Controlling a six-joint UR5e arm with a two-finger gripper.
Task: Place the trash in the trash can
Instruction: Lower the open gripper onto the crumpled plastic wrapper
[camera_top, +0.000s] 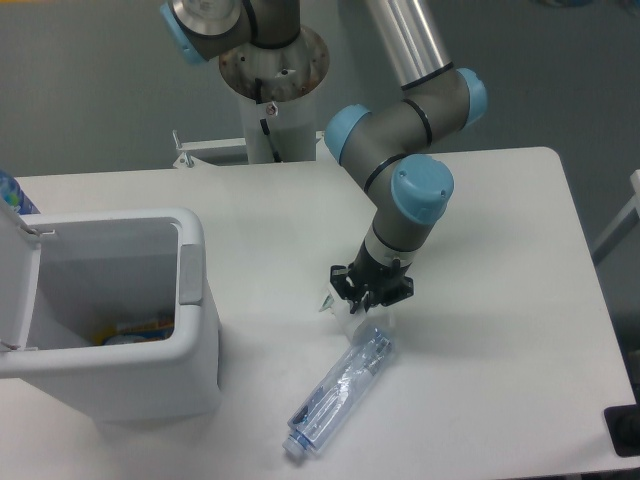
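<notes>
We see the gripper (367, 297) low over the white table (500, 330), its black fingers (352, 291) drawn in close around the small crumpled clear wrapper (345, 305), which lies on the tabletop directly beneath them; the fingers look narrowed onto it, but from this angle we cannot tell whether they actually pinch the plastic or only sit against it. A pale corner of the wrapper pokes out just to the left of the fingers, touching the table. Just below the fingers, and slightly to their right, we find the near end of the squashed bottle (340, 391), clear with a bluish tint; it lies flat and runs diagonally away from the fingers toward the lower left, its far end near the table's front edge. The bottle's near end sits just beside the wrapper; we cannot tell whether the two touch. Well to the left of the fingers stands the trash can (195, 345), a large white bin with rounded corners, its lid (15, 290) swung open on the far left side and a grey tab (189, 273) on the rim that faces the fingers. Inside it we make out some coloured items at the bottom, too small to identify. The arm (405, 160), grey with light blue joint caps, rises above and behind the fingers.
</notes>
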